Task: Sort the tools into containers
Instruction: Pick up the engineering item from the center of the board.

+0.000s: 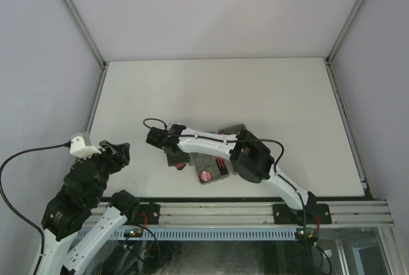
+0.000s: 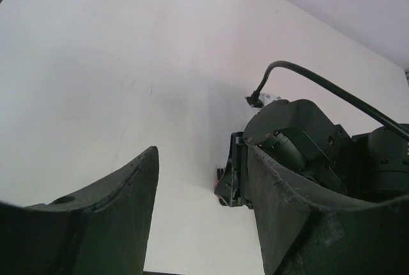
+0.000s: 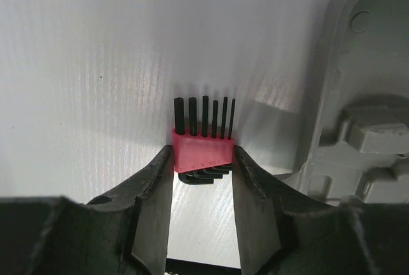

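Hex-key set [image 3: 203,150]: a small comb-like piece, six black keys standing in a red plastic holder. It sits between the fingers [image 3: 153,185] of the right gripper [image 3: 202,163]. Both pads press the holder's short sides and the jaws stand narrow, so I read this as a clamp on the holder. I cannot tell whether the set is off the table or resting on it.

Handling, as a judgement: light and stiff. The holder is smooth plastic and the keys are probably only friction-fitted, so a tilt or a knock might shake one loose. The holder's flat sides are the right place to grip. The thin keys would roll or twist between the pads.

Just beside the set is the rim of the grey case [image 3: 358,128], lying open with its moulded slots up. From above, the case [image 1: 233,128] lies near the table's near edge, about midway along it and largely under the right arm. A round red disc [image 1: 206,176] and a red-handled tool [image 1: 220,165] show in it.

The table [image 1: 255,96] is white. The left gripper [image 1: 118,150] hovers toward the near left corner, well apart from the case, with its jaws wide and nothing between them.

Next step, as I judge it: line up the holder with its matching slot.
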